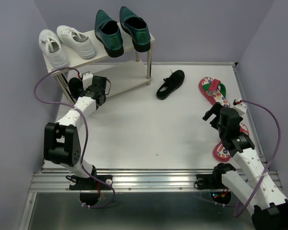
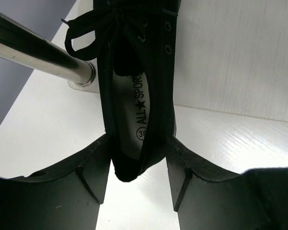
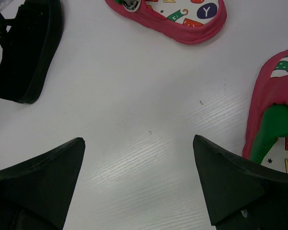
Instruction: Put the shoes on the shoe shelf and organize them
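The shoe shelf (image 1: 127, 82) stands at the back left, with the dark-green loafers (image 1: 121, 29) on the right of its top board. My left gripper (image 1: 81, 85) is at the left end of the lower tier, opening around the heel of a black shoe (image 1: 73, 88). In the left wrist view the fingers (image 2: 98, 163) are on both sides of that shoe (image 2: 158, 72), its toe pointing over the pale board (image 2: 230, 57). The other black shoe (image 1: 170, 84) lies on the table. My right gripper (image 1: 212, 113) is open and empty between two red flip-flops (image 1: 214, 91) (image 1: 222, 151).
White sneakers (image 1: 67, 43) fill the left of the top board. A metal shelf leg (image 2: 43, 60) runs just left of the shoe between my left fingers. In the right wrist view my right gripper (image 3: 138, 139) hovers over bare table, the black shoe (image 3: 24, 52) at upper left, flip-flops (image 3: 182, 19) (image 3: 278, 110) at top and right.
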You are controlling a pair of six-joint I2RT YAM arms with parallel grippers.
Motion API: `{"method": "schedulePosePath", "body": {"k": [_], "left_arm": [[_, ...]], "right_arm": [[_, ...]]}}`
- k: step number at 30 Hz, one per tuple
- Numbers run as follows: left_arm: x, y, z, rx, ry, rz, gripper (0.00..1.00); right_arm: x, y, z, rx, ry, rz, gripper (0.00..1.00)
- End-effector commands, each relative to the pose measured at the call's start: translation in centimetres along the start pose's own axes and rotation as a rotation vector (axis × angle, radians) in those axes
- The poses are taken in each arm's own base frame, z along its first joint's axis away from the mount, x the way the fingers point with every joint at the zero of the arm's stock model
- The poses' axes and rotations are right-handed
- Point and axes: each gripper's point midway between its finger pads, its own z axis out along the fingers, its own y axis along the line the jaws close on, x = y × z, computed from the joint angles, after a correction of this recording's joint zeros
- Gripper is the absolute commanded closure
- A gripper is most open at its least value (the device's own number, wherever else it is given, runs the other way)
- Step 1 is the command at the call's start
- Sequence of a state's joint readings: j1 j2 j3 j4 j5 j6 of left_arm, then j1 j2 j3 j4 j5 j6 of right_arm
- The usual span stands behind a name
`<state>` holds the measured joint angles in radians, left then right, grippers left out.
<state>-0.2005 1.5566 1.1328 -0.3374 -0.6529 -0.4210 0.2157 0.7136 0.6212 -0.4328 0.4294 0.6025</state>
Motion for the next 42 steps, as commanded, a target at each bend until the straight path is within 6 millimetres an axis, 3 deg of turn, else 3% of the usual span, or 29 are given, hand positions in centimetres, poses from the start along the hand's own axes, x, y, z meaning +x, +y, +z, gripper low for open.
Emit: {"method": "schedulePosePath", "body": {"k": [1,5,13,21,29,32,36,42], "left_arm": [[-2.6,0.6,-1.9,0.025,-0.064,-0.106,0.41],[-2.8,1.6,-2.4,-0.004,-0.085,-0.143,0.33],[-3.9,2.3,-3.1,-0.011,-0.132,-0.195,0.37],[-3.3,1.8,-1.3,-0.078,-0.119,-0.208,0.46],[-2.4,0.5,0.2,-0.073,-0.093,-0.194,0.47],[-2.3,0.5,0.3,-0.081,-0.088,-0.185,0.58],[-2.9,0.5,0.2,-0.078,-0.098,-0.155,1.0],[-4.8,1.0,-1.2,-0.051,-0.152,-0.109,1.0]], "right_arm": [[-1.1,0.6,0.0,-0.024,-0.045,0.022,0.0],[-1.1,0.7,0.1,-0.026,-0.043,0.022,0.0],[-1.1,0.7,0.1,-0.025,-0.044,0.022,0.0],[-1.2,0.6,0.0,-0.025,-0.049,0.024,0.0],[-1.1,0.6,-0.1,-0.026,-0.048,0.022,0.0],[-1.1,0.6,-0.1,-0.026,-0.048,0.022,0.0],[-1.2,0.6,-0.1,-0.026,-0.05,0.023,0.0],[-1.1,0.6,0.0,-0.023,-0.049,0.021,0.0]]}}
